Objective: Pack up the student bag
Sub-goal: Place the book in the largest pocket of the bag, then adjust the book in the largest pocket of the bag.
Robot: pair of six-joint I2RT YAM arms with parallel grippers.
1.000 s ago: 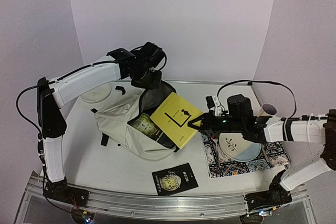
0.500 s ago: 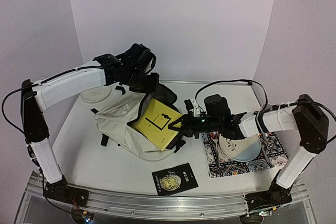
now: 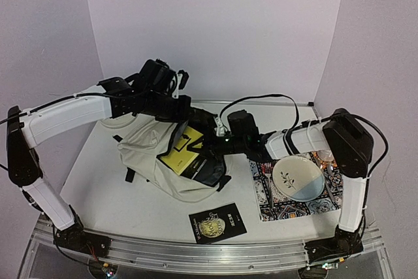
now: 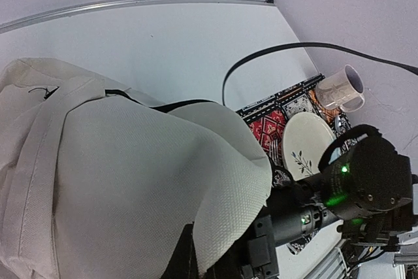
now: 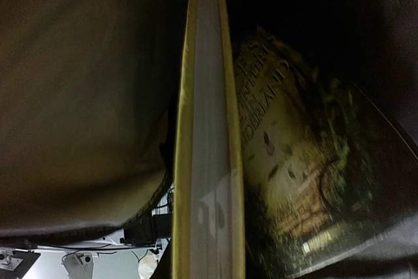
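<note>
The cream student bag (image 3: 149, 155) lies on its side at the table's centre left, with its dark-lined mouth facing right. My left gripper (image 3: 177, 110) is shut on the bag's upper flap and holds the mouth open; cream fabric (image 4: 130, 161) fills the left wrist view. My right gripper (image 3: 210, 146) is at the mouth, shut on a yellow book (image 3: 179, 153) that is partly inside the bag. The right wrist view shows this book edge-on (image 5: 206, 129), beside a dark gold-covered book (image 5: 294, 161) lying inside. A black book (image 3: 217, 222) lies on the table in front of the bag.
A patterned mat (image 3: 330, 195) at the right carries a white-and-blue plate (image 3: 297, 178). The mat (image 4: 274, 119), the plate (image 4: 307, 142) and a mug (image 4: 343, 89) also show in the left wrist view. A white dish (image 3: 116, 120) sits behind the bag, under my left arm.
My right gripper has carried the yellow book leftward from above the table into the bag's mouth. My left arm has shifted left with the flap.
</note>
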